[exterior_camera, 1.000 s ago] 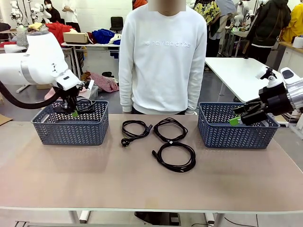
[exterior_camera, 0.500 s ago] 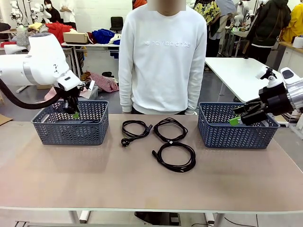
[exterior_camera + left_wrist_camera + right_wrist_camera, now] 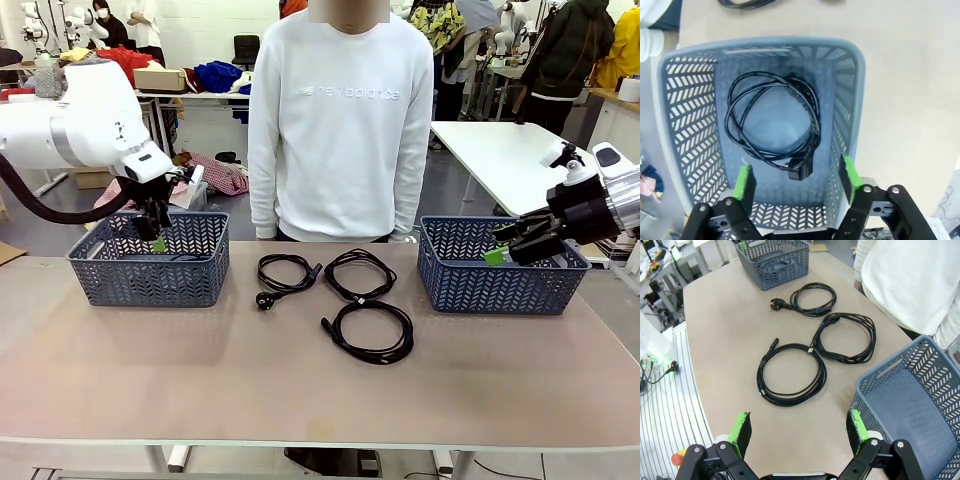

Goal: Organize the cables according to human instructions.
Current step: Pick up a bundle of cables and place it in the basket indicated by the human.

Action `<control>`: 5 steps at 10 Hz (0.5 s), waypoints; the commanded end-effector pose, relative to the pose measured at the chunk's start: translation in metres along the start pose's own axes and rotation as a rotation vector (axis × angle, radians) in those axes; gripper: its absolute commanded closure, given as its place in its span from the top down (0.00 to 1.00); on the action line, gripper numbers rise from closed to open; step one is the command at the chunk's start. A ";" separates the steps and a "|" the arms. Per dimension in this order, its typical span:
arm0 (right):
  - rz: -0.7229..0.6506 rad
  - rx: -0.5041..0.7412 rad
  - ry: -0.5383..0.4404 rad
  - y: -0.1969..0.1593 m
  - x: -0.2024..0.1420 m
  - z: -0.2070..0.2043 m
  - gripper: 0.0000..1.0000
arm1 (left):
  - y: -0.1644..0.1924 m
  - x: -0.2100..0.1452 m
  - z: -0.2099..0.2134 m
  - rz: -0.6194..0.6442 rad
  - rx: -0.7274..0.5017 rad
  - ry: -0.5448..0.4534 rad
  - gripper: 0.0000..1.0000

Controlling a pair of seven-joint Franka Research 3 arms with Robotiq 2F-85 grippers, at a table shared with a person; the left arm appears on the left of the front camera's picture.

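Likely a lab workshop, white worktable (image 3: pixel 500 150), heaped clothing (image 3: pixel 216 75), people (image 3: pixel 568 45) beyond

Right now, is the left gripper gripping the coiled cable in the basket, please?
No, the left gripper is open over the blue basket, and the coiled cable lies loose on its floor.

3 coiled black power cords (image 3: pixel 357 297) lie on the tan counter (image 3: pixel 300 400) between 2 blue-grey plastic lattice baskets. The left basket (image 3: pixel 150 280) holds a 4th cord (image 3: pixel 800 172), opposite the right basket (image 3: pixel 500 285).

A cable (image 3: pixel 742 3) is cut off by the left wrist view's top edge; a basket (image 3: pixel 875 400) is cropped by the right wrist view's right edge.
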State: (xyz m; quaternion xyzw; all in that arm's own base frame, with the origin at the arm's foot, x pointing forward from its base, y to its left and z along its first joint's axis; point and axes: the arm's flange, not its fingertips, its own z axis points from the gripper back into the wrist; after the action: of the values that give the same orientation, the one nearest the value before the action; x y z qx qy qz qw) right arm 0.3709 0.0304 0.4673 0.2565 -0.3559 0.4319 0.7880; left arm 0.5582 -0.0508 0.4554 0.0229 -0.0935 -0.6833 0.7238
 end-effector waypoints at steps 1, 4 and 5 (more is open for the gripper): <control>0.027 0.002 -0.033 -0.004 0.000 -0.003 1.00 | 0.003 -0.003 0.006 -0.032 -0.067 -0.046 1.00; 0.027 0.002 -0.033 -0.004 0.000 -0.003 1.00 | 0.001 -0.002 0.006 -0.029 -0.097 -0.045 1.00; 0.027 0.002 -0.033 -0.004 0.000 -0.003 1.00 | 0.001 -0.003 0.004 -0.009 -0.071 -0.049 1.00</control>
State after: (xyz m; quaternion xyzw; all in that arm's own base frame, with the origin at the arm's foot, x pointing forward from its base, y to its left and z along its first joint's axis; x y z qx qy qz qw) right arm 0.3709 0.0304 0.4673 0.2565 -0.3559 0.4319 0.7881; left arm 0.5536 -0.0520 0.4573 -0.0142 -0.0743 -0.6907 0.7192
